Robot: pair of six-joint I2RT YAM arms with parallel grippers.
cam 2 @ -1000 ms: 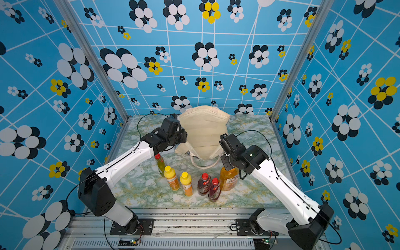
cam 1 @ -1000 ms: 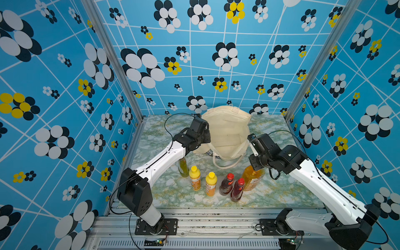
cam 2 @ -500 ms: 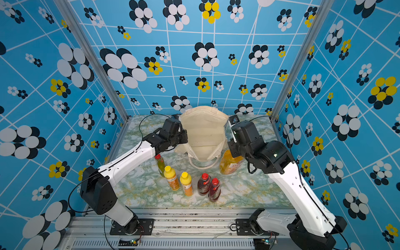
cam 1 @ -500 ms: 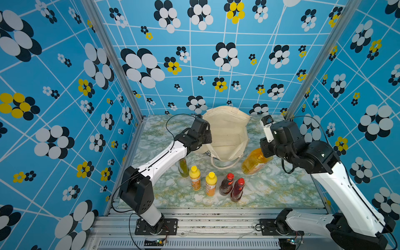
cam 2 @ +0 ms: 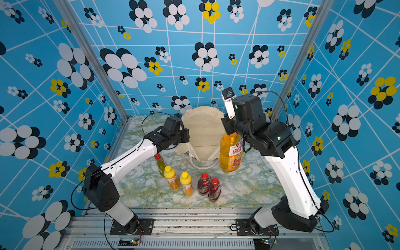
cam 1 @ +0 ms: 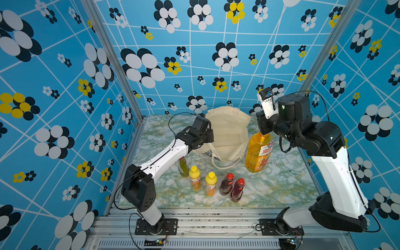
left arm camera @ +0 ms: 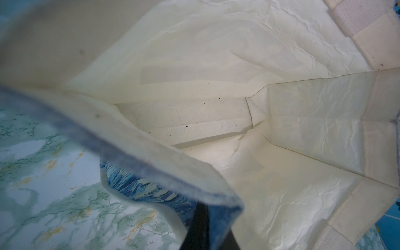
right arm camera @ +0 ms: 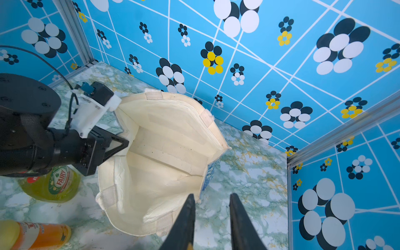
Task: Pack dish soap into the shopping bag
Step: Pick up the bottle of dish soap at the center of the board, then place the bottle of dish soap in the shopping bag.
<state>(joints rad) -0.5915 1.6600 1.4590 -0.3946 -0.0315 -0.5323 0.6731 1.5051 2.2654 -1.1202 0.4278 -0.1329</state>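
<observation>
The right end effector (cam 1: pixel 263 131) pinches the big orange plastic bottle (cam 1: pixel 258 154) of dish soap at its neck. The big bottle hangs nearly upright, just beside the open mouth of the cream canvas shopping bag (cam 1: pixel 227 129), which rests on the green marbled worktop (cam 1: pixel 281 186). The left end effector (cam 1: pixel 208 138) is pressed together on the rim of the shopping bag and holds its mouth open. I judge the big bottle heavy, because it looks full. Its smooth wall is probably slippery, so the neck is the safest place to hold, though the body may swing there. The canvas is soft and collapses easily. The five small plastic bottles (cam 1: pixel 211 183) stand in a row on the worktop, in front of the bag.
</observation>
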